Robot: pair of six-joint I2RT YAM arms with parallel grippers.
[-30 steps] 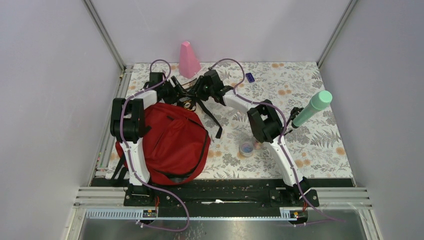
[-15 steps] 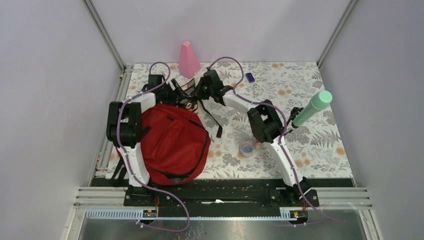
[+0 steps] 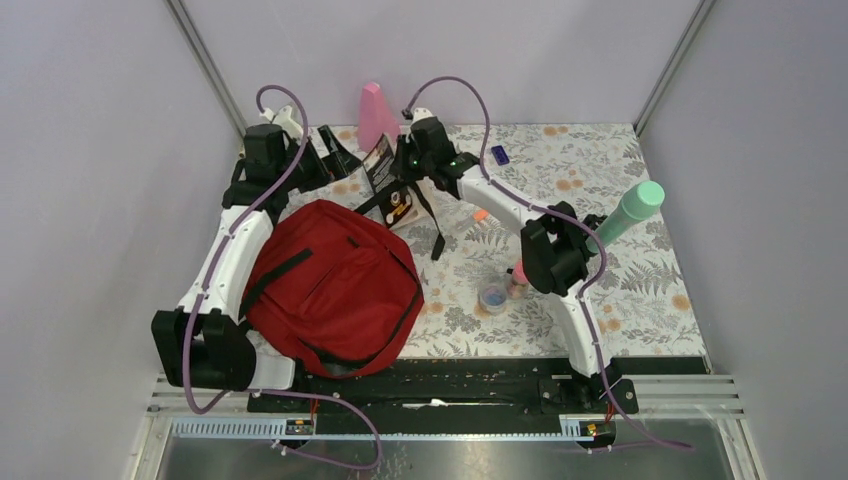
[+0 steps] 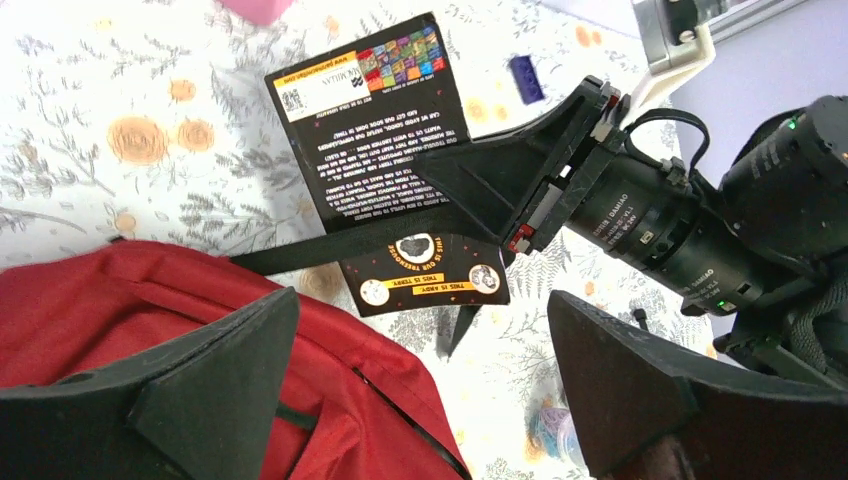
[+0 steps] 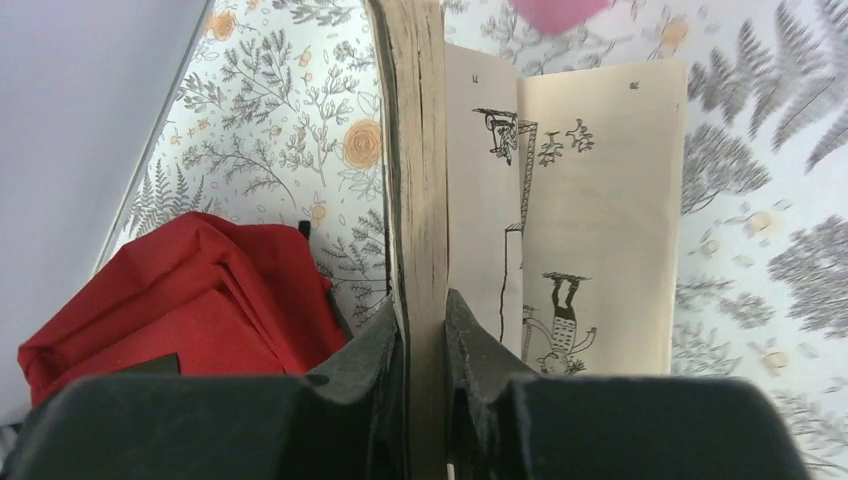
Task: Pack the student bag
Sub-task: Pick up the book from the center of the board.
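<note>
**Packing the student bag, early stage: book in the grip, nothing seen inside yet.**

Left of centre, your left gripper point(image 4: 420, 300) stood wide open and empty, close to the pink cone beyond the bag's far edge. The student bag point(image 3: 335, 290) lay flat on the near-left of the table point(image 3: 600, 170), and you could not tell whether its mouth was open. Just right of it, your right gripper point(image 5: 425, 310) pinched a paperback book point(image 3: 385, 175) and held it on edge, with a black strap point(image 4: 330, 245) crossing it. By this judgement the book had yet to go in. A pink cone point(image 3: 377, 115), a small roll point(image 3: 493, 296) and a green cylinder point(image 3: 628, 215) lay outside. Open room lay mid-table, rightward, while the cone and back wall crowded the book.
</note>
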